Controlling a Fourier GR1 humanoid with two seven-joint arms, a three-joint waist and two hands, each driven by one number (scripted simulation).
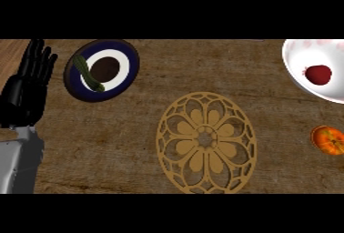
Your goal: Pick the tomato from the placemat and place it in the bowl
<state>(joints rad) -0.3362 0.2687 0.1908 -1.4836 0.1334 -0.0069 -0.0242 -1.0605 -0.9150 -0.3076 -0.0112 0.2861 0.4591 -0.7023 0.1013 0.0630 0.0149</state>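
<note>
You are looking down on a brown, wood-grained counter [134, 136] that fills the whole view. At its middle lies the placemat [201, 116], a golden oval cut through with a flower pattern, and nothing rests on it.

The white bowl [299, 54] sits at the upper right, partly cut off by the view's edge. The tomato [319, 75] lies inside it, a dark red ball against the white inner wall. By how things lie, the placing step looks done: the tomato is off the mat and in the bowl, so the next move probably calls for no more than checking that it sits settled there and keeping the arms away from the bowl.

At the upper left stands a dark blue plate [128, 54] with a white ring and a brown centre. Your left robot hand [27, 86] rests at the left edge just beside that plate, fingers straight and pointing up, holding nothing. The right robot hand shows nowhere in this view, so you cannot tell its state from here.

An orange fruit [329, 140] sits at the right edge, below the bowl and well apart from the mat. A green cucumber [88, 73] lies across the plate's left side. Neither blocks the way between mat and bowl.
</note>
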